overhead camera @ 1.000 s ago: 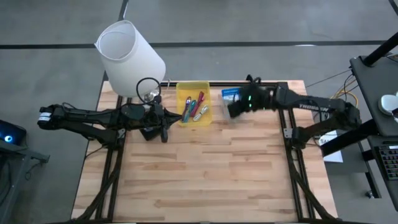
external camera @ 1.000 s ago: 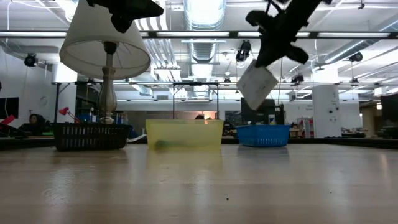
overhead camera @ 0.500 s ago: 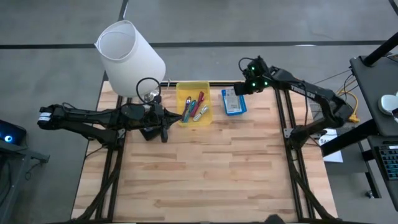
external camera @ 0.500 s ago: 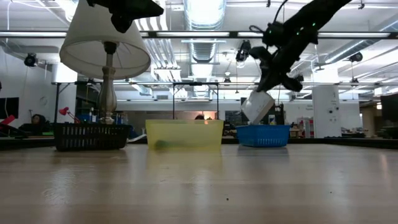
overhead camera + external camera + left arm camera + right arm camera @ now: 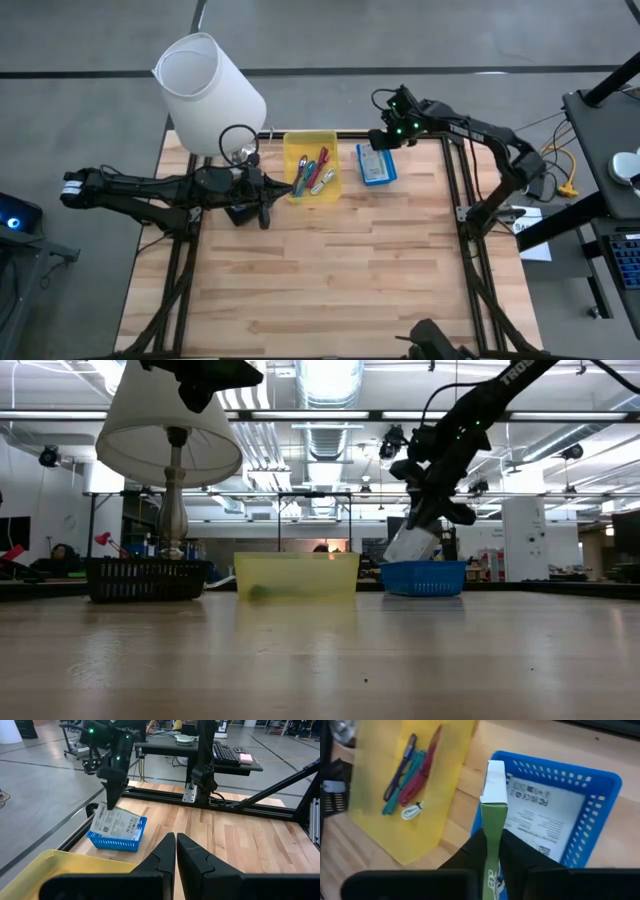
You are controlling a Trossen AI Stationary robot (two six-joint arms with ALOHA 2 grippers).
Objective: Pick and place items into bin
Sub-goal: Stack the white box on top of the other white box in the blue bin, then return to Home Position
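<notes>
My right gripper (image 5: 386,138) is over the table's far edge, shut on a flat white package with a green edge (image 5: 492,815). The package hangs over a blue basket (image 5: 376,166); in the low view its lower end (image 5: 402,556) is level with the basket's rim (image 5: 423,566). The yellow bin (image 5: 311,165) stands left of the basket, with maroon, teal and purple bundled cables lying in it. My left gripper (image 5: 176,849) is shut and touches nothing, held high at the bin's left side (image 5: 262,190). My right gripper pinches the package between its two fingers at its upper end (image 5: 111,806), coming from above and pointing down. In the right wrist view the package shows edge-on between the fingers (image 5: 492,851). It hangs tilted below them; whether it touches the basket, I cannot tell.
A white printed package (image 5: 542,815) lies flat in the blue basket. A white-shaded lamp (image 5: 210,95) stands at the far left corner, with a black basket (image 5: 238,211) under my left arm. The near half of the wooden table (image 5: 330,270) lies open.
My right gripper has swung from above the blue basket's right side toward the table's far edge and has come down. The package it carries has dropped from well above the basket to the level of the basket's rim, staying tilted.
</notes>
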